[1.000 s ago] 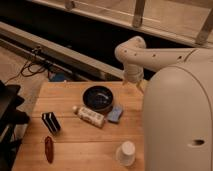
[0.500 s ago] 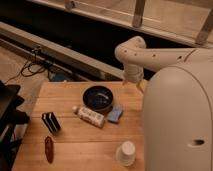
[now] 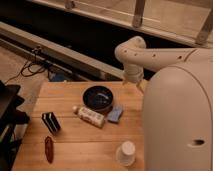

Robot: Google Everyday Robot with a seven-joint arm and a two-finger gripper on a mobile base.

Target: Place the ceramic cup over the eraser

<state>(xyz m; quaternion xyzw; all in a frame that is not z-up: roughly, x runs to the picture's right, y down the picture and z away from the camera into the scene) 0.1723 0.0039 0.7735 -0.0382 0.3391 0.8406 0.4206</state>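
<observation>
Wooden tabletop with the robot's white body filling the right side. The arm bends at an elbow above the far right corner and drops straight down. The claw sits at its low end, over the far right edge of the tabletop and partly behind the body. It is spread, and nothing shows in it.

The ceramic cup, plain white and tapered, stands on the near right part of the tabletop, just beside the robot body. It is well apart from the claw.

The eraser, a black block with pale stripes, is on the left side, well apart from the cup. A dark round bowl sits far centre. A pale bottle lies on its side just in front of the bowl, and a blue sponge is just right of the bottle. A reddish-brown elongated item lies near the left front edge, just in front of the eraser.
</observation>
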